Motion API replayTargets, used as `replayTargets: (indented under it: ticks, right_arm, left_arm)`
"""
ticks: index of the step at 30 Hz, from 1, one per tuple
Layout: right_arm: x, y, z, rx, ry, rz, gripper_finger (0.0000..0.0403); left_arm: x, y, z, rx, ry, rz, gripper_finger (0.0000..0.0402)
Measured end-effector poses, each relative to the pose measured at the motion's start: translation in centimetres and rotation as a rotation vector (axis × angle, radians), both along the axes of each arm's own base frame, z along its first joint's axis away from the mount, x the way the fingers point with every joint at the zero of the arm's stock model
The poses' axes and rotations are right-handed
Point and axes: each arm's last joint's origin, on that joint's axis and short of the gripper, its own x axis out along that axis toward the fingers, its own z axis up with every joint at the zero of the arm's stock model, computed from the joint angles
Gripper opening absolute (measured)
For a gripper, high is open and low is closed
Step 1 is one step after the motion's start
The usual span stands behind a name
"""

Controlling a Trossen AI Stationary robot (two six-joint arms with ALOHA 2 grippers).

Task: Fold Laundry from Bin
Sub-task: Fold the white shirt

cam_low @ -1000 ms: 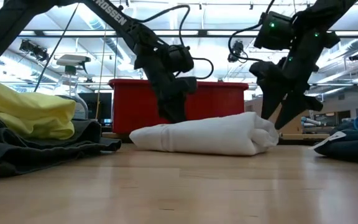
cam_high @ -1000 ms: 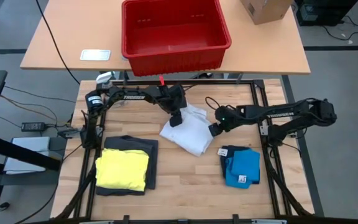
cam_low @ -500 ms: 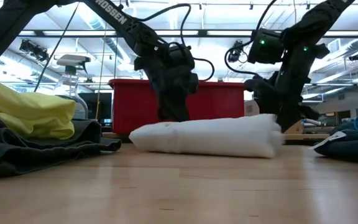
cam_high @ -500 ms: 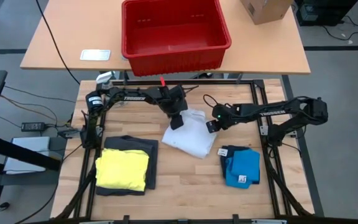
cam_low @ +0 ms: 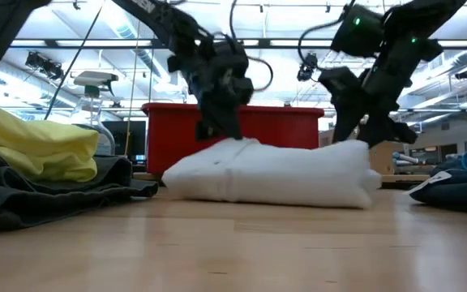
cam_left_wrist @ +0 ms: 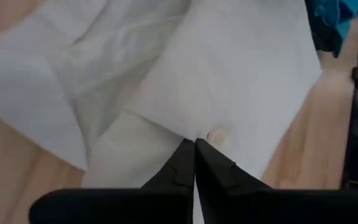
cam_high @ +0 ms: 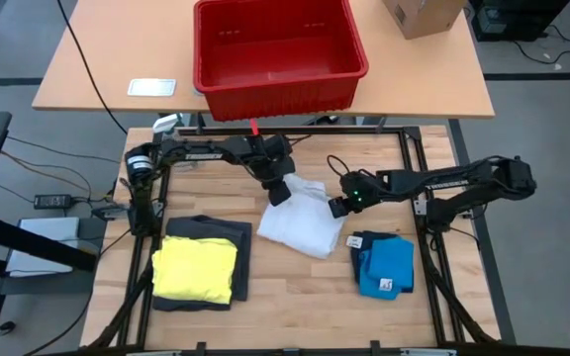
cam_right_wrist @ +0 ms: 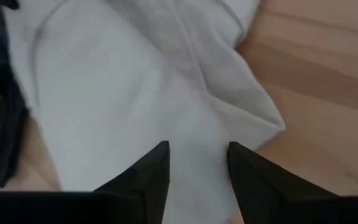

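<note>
The red bin (cam_high: 279,47) stands on the far table, its long axis running left to right, well apart from the cloth. On the near wooden table (cam_high: 295,297) the white garment (cam_high: 303,220) lies in the middle as a folded bundle, its long axis slanting from the far left corner toward the near right; in the low view it reads as a long low roll lying across the picture. At the near left the yellow garment (cam_high: 196,269) lies flat on the dark grey one (cam_high: 211,231). At the near right sits the blue garment (cam_high: 385,265). The left gripper (cam_left_wrist: 195,144) is pinched tight on the white garment's far edge. The right gripper (cam_right_wrist: 197,155) stands over its right end with fingers parted, cloth between them.
</note>
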Motion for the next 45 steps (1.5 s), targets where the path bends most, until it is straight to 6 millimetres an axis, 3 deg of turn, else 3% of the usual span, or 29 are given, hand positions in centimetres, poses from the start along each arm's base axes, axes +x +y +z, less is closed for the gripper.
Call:
replayTargets:
  ticks: [4, 8, 11, 18, 21, 23, 26, 31, 35, 38, 41, 45]
  right_arm:
    - [-0.1, 0.5, -0.3, -0.002, 0.034, -0.001, 0.0167]
    - [-0.3, 0.5, -1.7, 0.008, 0.15, 0.007, 0.0167]
    - [0.3, 0.5, -2.1, 0.017, 0.123, 0.072, 0.0158]
    - [1.8, -0.4, -1.6, -0.055, -0.035, 0.147, 0.0098]
    - [1.7, -1.4, -1.4, -0.081, -0.051, 0.162, 0.0037]
    - [1.3, -1.8, -0.8, -0.113, -0.059, 0.186, 0.0012]
    - [0.8, -2.3, 1.2, -0.176, -0.073, 0.182, 0.0006]
    - [-0.1, -2.1, 6.7, -0.329, -0.136, 0.227, 0.0004]
    - [-0.7, -0.5, 11.1, -0.404, -0.231, 0.324, 0.0002]
    - [-0.7, 1.4, 12.7, -0.382, -0.302, 0.416, 0.0002]
    - [-0.1, 3.1, 12.3, -0.289, -0.32, 0.502, 0.0002]
    - [1.2, 4.9, 10.4, -0.267, -0.214, 0.48, 0.0021]
  left_arm:
    - [-0.6, 0.2, 1.7, 0.105, -0.024, 0.032, 0.0003]
    - [-0.9, 1.0, 1.6, 0.117, -0.015, 0.047, 0.0002]
    - [-0.9, 1.0, 1.9, 0.131, -0.031, 0.034, 0.0001]
    - [-1.0, 0.9, 2.5, 0.146, -0.064, 0.026, 0.0001]
    - [-1.1, 0.8, 3.0, 0.15, -0.074, 0.032, 0.0001]
    - [-1.3, 0.7, 4.0, 0.164, -0.11, 0.047, 0.0001]
    - [-2.2, 0.8, 6.4, 0.194, -0.183, 0.087, 0.0]
    - [-4.2, 0.5, 10.2, 0.231, -0.282, 0.128, 0.0]
    - [-5.7, -1.6, 12.3, 0.211, -0.313, 0.077, 0.0]
    - [-6.3, -4.0, 12.7, 0.163, -0.273, 0.0, 0.0]
    - [-6.4, -6.4, 12.2, 0.121, -0.194, -0.057, 0.0]
    - [-5.8, -8.9, 11.1, 0.166, -0.091, -0.066, 0.0]
